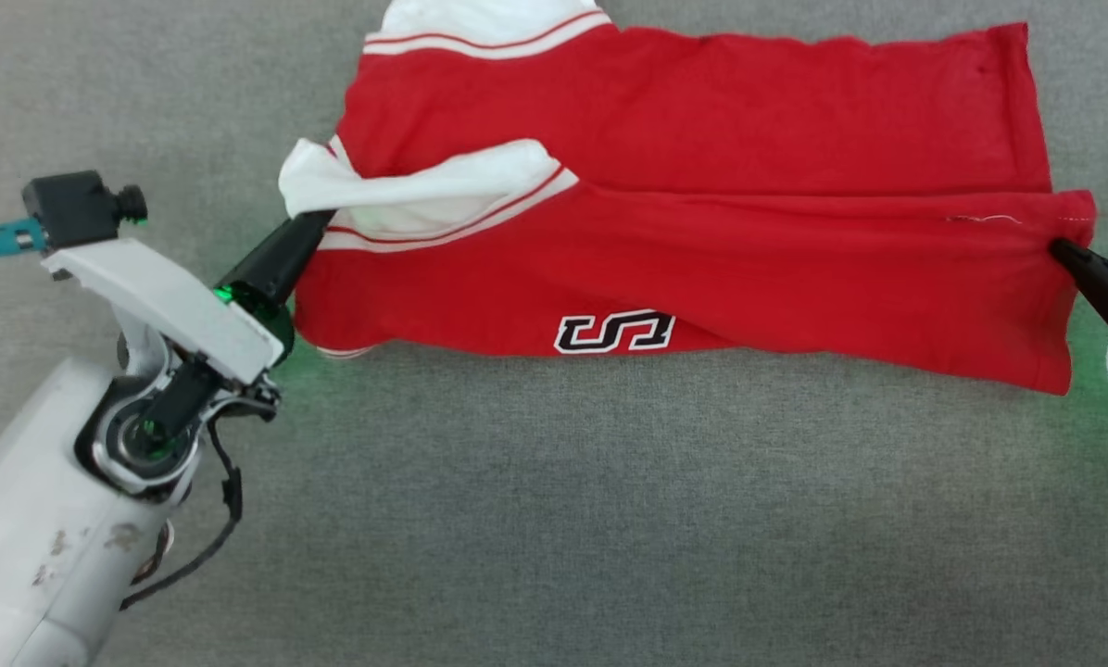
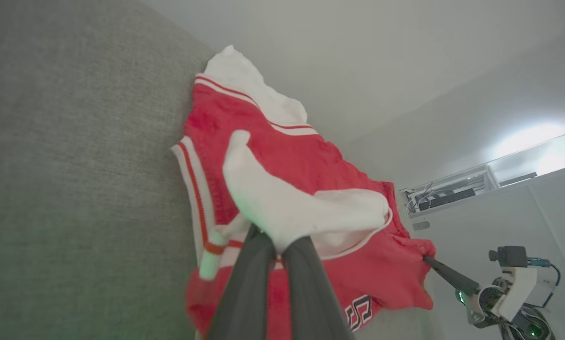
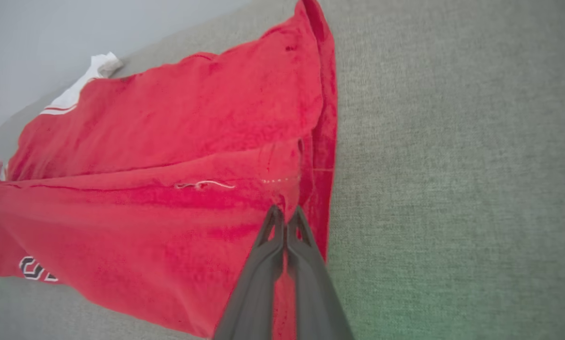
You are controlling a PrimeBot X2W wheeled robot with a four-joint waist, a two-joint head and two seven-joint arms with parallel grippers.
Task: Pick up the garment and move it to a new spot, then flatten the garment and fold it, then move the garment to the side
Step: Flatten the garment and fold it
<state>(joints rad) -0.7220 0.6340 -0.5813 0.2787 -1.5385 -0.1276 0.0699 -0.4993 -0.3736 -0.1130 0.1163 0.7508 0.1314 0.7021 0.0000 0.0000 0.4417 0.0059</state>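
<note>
Left gripper (image 2: 277,242): fingers together, clamped on the white sleeve (image 2: 301,208) at the shoulder end of the garment (image 1: 702,250). Right gripper (image 3: 285,218): fingers together too, pinching red cloth at the hem (image 3: 327,118) end, right where the layers stack. Both ends of one long edge are held, and the cloth between them is fairly taut.

The garment lies on the grey fabric-topped desk (image 1: 554,519), toward the far side in the head view, long axis left to right. The held edge runs along the garment's midline, with the near panel lying over the far one. A second white sleeve (image 1: 480,23) sticks out at the far left corner. Black-and-white lettering (image 1: 614,332) shows at the near edge and curls under, so that edge is a rolled fold rather than a flat one. Can't tell how many layers either gripper has.

My read: this is the fold step, with a lengthwise fold in hand. Relocating and flattening look done. The move to the side is not yet done.

The next move calls for both arms working together at matched height and pace so the tension holds. Set the held edge down parallel to the far edge, then release both ends together. Can't tell whether it should land on the midline or carry over to the far edge.

Risks: the clamped sleeve is bunched and may land as a lump. The rolled near edge probably needs smoothing before any crosswise fold.
</note>
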